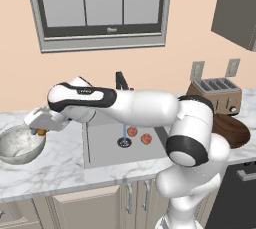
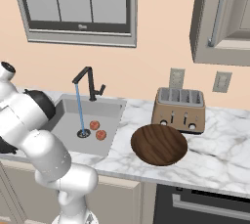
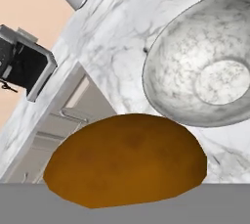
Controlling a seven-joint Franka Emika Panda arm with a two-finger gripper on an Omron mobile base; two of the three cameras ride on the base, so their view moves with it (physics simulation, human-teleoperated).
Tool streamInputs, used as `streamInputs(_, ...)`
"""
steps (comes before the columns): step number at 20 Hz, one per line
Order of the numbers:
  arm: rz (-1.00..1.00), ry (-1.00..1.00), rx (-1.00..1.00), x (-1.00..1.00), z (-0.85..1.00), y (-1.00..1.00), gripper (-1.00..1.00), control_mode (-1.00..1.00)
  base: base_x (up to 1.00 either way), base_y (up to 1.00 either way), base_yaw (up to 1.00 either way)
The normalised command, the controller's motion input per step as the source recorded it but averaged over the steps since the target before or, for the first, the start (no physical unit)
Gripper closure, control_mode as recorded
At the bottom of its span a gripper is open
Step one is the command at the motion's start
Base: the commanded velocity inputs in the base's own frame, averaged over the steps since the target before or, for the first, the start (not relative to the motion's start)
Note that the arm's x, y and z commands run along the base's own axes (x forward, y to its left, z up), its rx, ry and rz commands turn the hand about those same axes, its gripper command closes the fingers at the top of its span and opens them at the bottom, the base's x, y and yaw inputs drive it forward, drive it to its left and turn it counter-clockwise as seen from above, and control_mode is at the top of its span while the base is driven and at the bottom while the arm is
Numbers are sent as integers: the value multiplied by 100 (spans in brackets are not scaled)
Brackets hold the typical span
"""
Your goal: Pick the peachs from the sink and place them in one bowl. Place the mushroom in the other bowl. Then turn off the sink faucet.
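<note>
Two small round red-orange peaches (image 1: pixel 132 131) (image 1: pixel 146 138) lie in the one rectangular grey metal sink (image 2: pixel 66 124), and one brown-capped mushroom with an orange-tan stem (image 3: pixel 124 166) is at the tool. There are two bowls on the white marble table (image 2: pixel 215 154): one deep grey-white speckled stone-look bowl (image 1: pixel 20 145) and one wide shallow dark brown wooden bowl (image 2: pixel 159 144). One slim black angular faucet (image 2: pixel 88 83) stands behind the sink with one thin blue stream of water (image 2: pixel 80 110), and there is one bronze four-slot toaster (image 2: pixel 179 110), with two grey wall outlets (image 2: pixel 176 78) (image 2: pixel 221 81) above it.
</note>
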Motion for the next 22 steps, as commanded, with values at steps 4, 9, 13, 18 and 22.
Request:
streamInputs(4,0,5,-20,0,-19,4,100,-100,0,0,0)
streamInputs(9,0,1,-23,0,-19,0,100,-100,0,0,0)
streamInputs(13,0,1,-18,0,-13,0,100,-100,0,0,0)
streamInputs(18,0,0,-11,5,-1,0,100,-100,0,0,0)
streamInputs(22,0,0,-4,24,-11,0,100,-100,0,0,0)
